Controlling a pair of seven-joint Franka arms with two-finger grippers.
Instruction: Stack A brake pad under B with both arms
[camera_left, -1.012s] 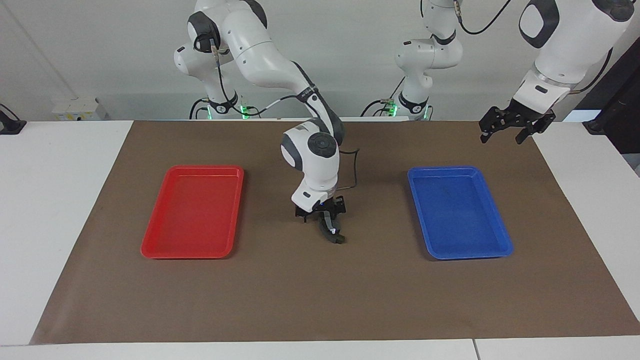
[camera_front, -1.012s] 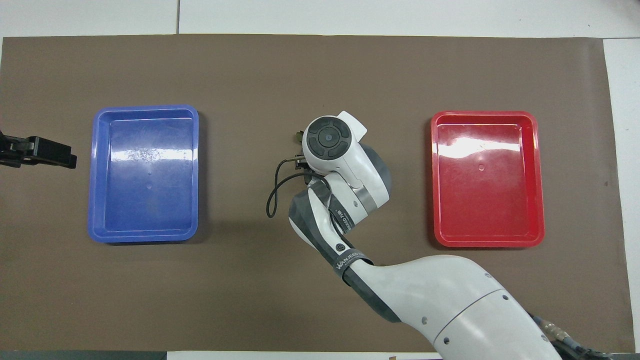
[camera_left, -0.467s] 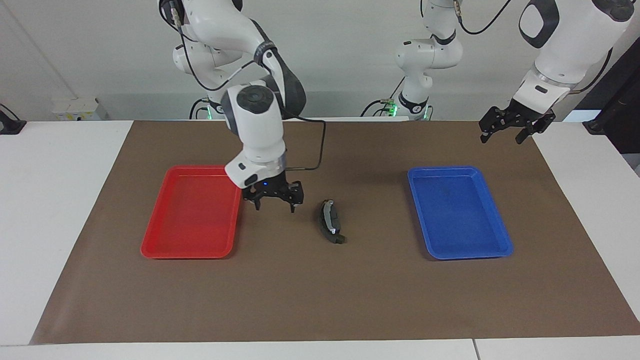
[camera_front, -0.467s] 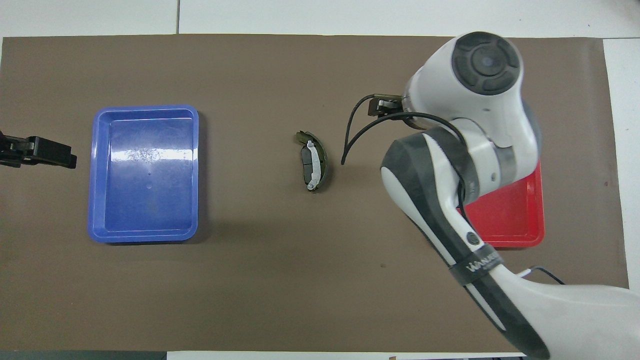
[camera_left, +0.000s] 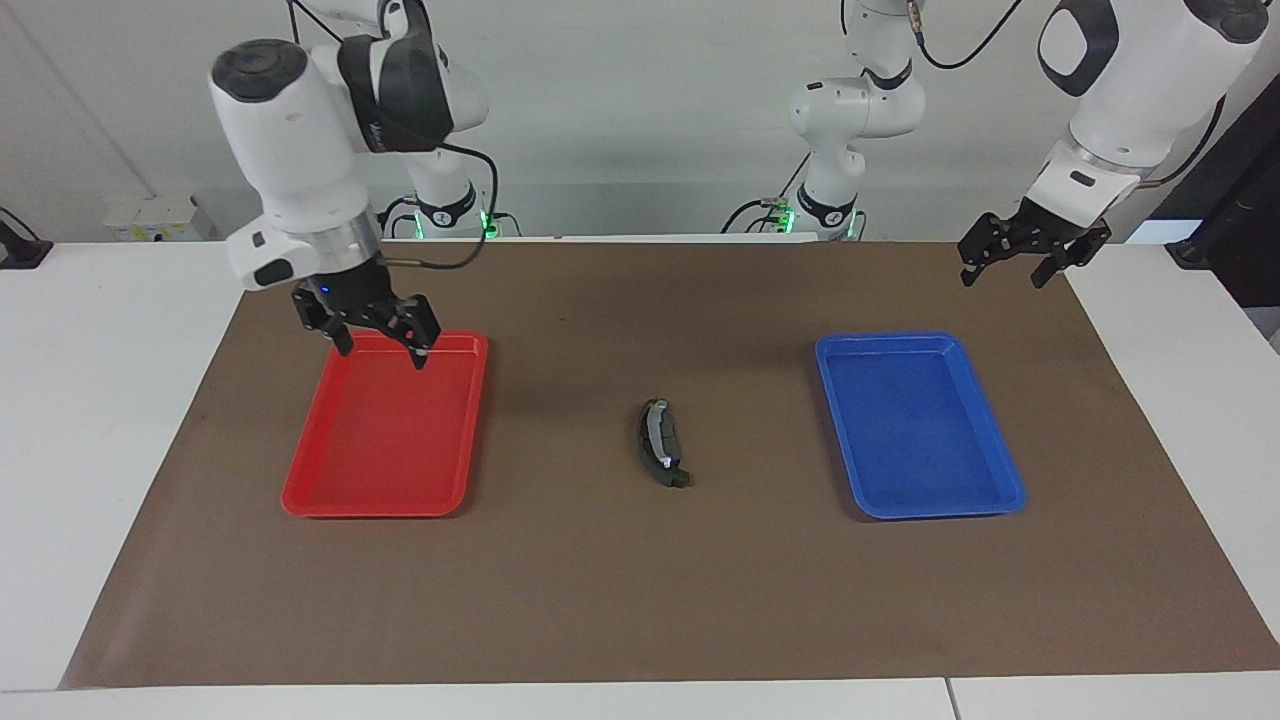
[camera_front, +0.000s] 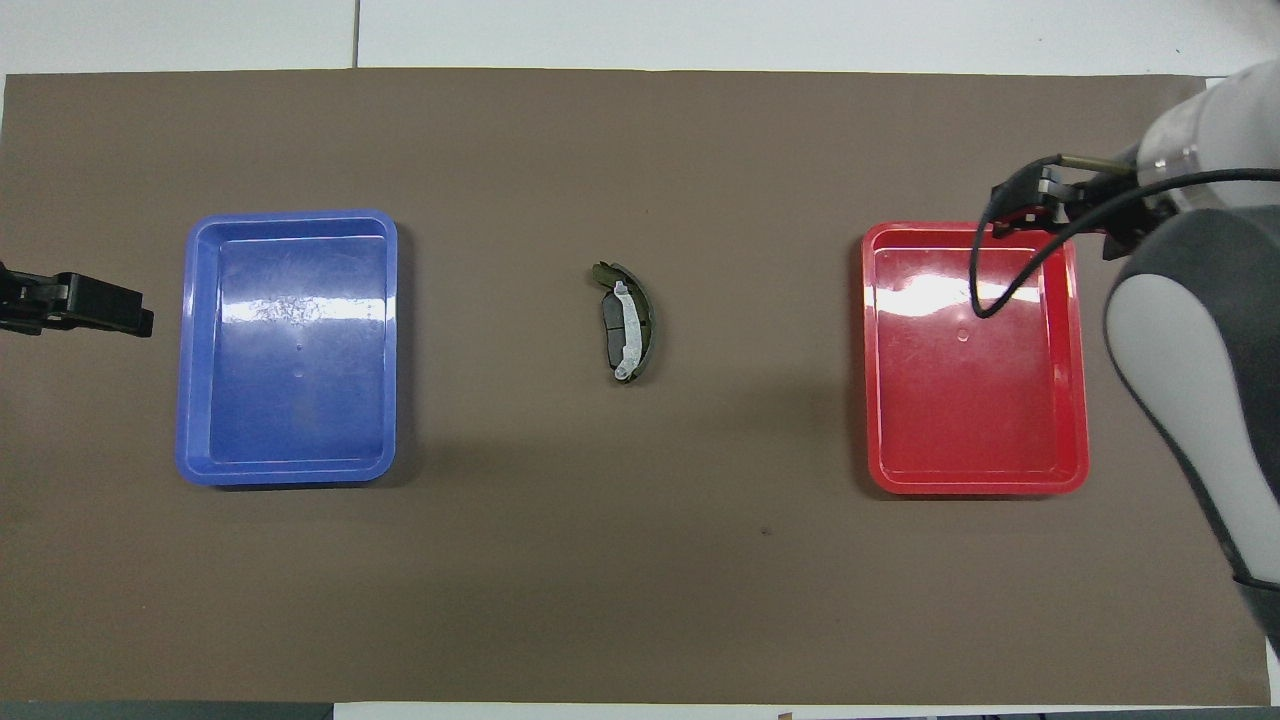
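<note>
B (camera_left: 648, 447) (camera_front: 643, 318), the long dark crescent with a light grey strip, lies on the brown mat midway between the two trays. The short dark grey A brake pad (camera_left: 664, 432) (camera_front: 609, 330) sits against B's inner curve, touching it; how much of it lies beneath B I cannot tell. My right gripper (camera_left: 383, 352) hangs open and empty, raised over the red tray's rim. My left gripper (camera_left: 1003, 275) (camera_front: 130, 310) waits open and empty above the mat's edge at the left arm's end.
A red tray (camera_left: 385, 510) (camera_front: 975, 488) lies toward the right arm's end and a blue tray (camera_left: 935, 512) (camera_front: 285, 478) toward the left arm's end, both with nothing in them. The right arm (camera_front: 1190, 330) covers the mat beside the red tray in the overhead view.
The right gripper has risen from the two pads and swung away to above the red tray, leaving them on the mat. The left arm has not moved.
</note>
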